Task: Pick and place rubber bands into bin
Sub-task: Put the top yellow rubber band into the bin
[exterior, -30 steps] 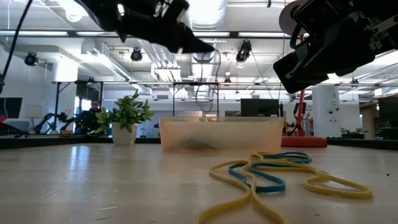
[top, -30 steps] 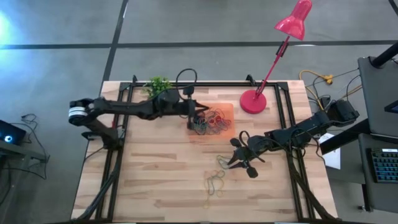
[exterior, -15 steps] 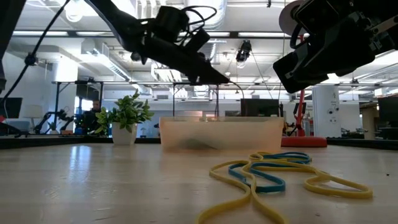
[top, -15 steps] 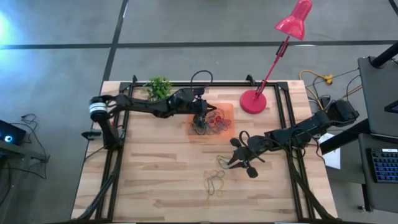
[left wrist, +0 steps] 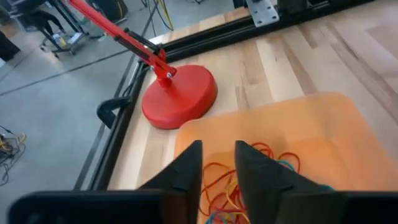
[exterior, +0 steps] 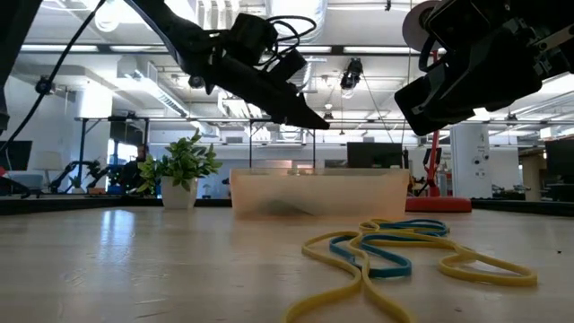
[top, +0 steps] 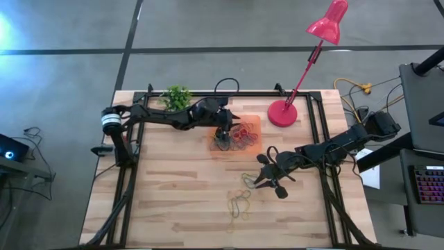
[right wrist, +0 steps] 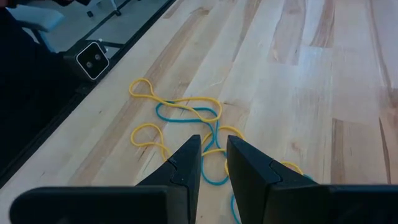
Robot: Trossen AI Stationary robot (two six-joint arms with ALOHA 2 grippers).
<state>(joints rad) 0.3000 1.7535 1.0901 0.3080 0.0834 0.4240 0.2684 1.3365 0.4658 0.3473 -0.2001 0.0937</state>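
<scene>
Left gripper [top: 222, 135], jaws slightly parted and empty, hovers over the bin [top: 252, 122] far of centre, above rubber bands [top: 239, 135]. Right gripper [right wrist: 213, 163], jaws slightly apart and empty, hangs above loose bands [right wrist: 180, 111] nearer; a shallow descent could miss these flat loops.

table [top: 166, 201]: wood | on it: bin [top: 254, 122], loose rubber bands [top: 241, 201], lamp base [top: 282, 113], plant [top: 177, 96]

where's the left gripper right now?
In the high view the left gripper hangs over the left end of the orange bin, above the pile of rubber bands inside, with the red lamp base just beyond the bin's right end.
</scene>
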